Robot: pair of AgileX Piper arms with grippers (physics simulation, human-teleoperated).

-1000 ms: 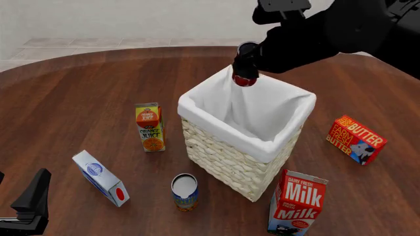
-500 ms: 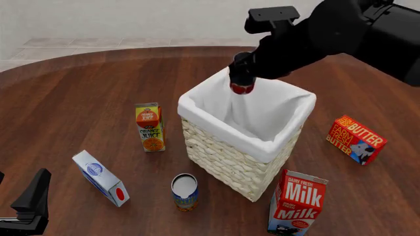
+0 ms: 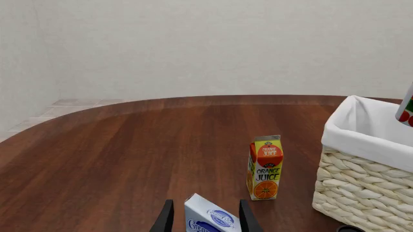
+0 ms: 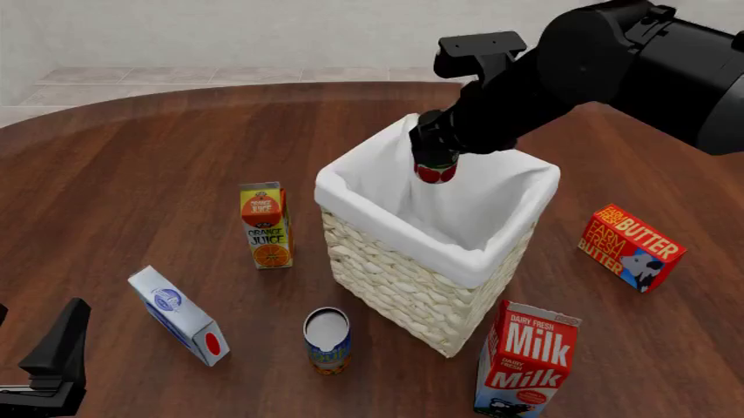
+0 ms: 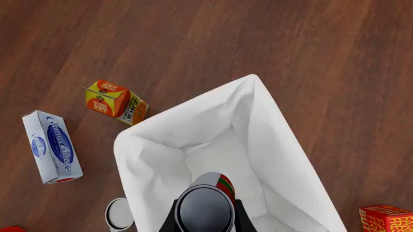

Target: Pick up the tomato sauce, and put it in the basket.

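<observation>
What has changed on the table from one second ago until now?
The right gripper, shut on the tomato sauce, moved from the basket's far rim toward its middle and a little lower, so the can now hangs over the opening. It has not let go. The left gripper, juice carton, milk, butter and other items stayed put.

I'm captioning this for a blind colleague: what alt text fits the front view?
The right gripper holds the tomato sauce above the open basket. An orange juice carton, blue-and-white carton, can, milk carton and butter box surround it.
</observation>
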